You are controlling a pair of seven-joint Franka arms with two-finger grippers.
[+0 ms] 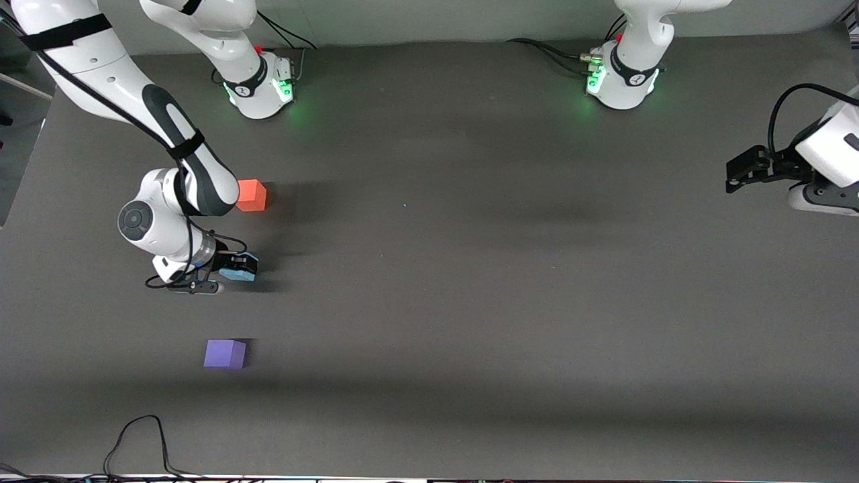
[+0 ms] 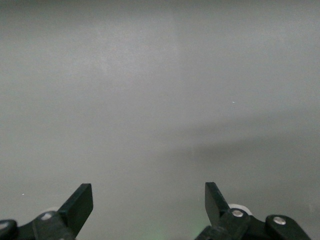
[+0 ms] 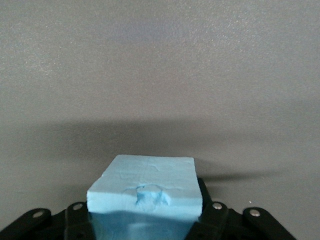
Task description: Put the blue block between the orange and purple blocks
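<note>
My right gripper is opening around the light blue block, low over the table between the orange block and the purple block. The orange block lies farther from the front camera, partly hidden by my right arm. The purple block lies nearer to the camera. In the right wrist view the blue block fills the space between the jaws and has a dent in its top edge. My left gripper waits open and empty over the left arm's end of the table; its fingers show over bare table.
The dark grey table stretches wide between the two arms. A black cable loops at the front edge near the right arm's end. The arm bases stand along the edge farthest from the camera.
</note>
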